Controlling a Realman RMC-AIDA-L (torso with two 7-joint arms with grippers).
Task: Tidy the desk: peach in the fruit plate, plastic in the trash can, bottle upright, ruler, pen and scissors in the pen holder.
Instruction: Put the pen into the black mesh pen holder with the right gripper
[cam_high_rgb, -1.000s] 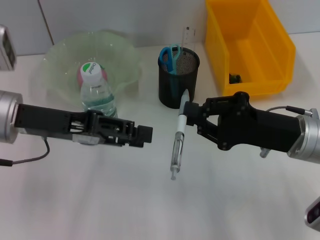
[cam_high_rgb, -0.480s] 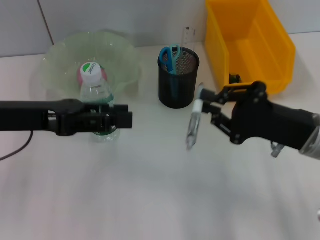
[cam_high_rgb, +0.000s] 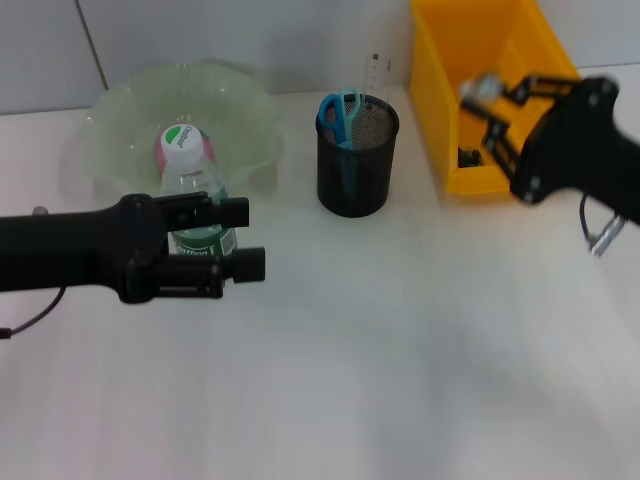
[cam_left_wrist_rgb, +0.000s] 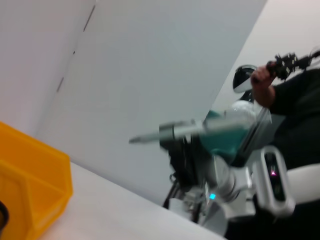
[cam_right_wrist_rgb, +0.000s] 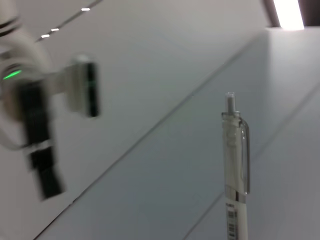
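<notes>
R gripper (cam_high_rgb: 487, 100) is up over the yellow plastic bin (cam_high_rgb: 540, 120), back-right of the desk, black angular body tilted, fingers closed on the pen (cam_right_wrist_rgb: 236, 170). In head view the pen is only a pale blur at the fingertips; the right wrist view shows it clearly: clear plastic barrel, slim clip, small push-button at the end, barcode label lower down, standing against blank wall.

L gripper (cam_high_rgb: 240, 238) is held high over the white desk (cam_high_rgb: 400, 380), front-left, arm lying roughly level, matte black. Its two flat fingers are parted, one above the other in head view, w/ nothing between them; they sit in front of the bottle (cam_high_rgb: 193, 200), partly covering its lower part.

Bottle is upright: clear ribbed plastic, green label, white cap w/ green mark. It stands at the front edge of the fruit plate (cam_high_rgb: 120, 135), a pale green translucent bowl w/ wavy rim. Peach (cam_high_rgb: 165, 150) is in the plate, pinkish, mostly hidden behind the bottle cap.

Pen holder (cam_high_rgb: 357, 160) is a black wire-mesh cylinder, mid-back of desk, between plate and bin. Blue-handled scissors (cam_high_rgb: 338, 112) stand in it, loops up; clear ruler (cam_high_rgb: 370, 75) sticks up at its back. Small dark item lies on the bin floor, can't tell what.
</notes>
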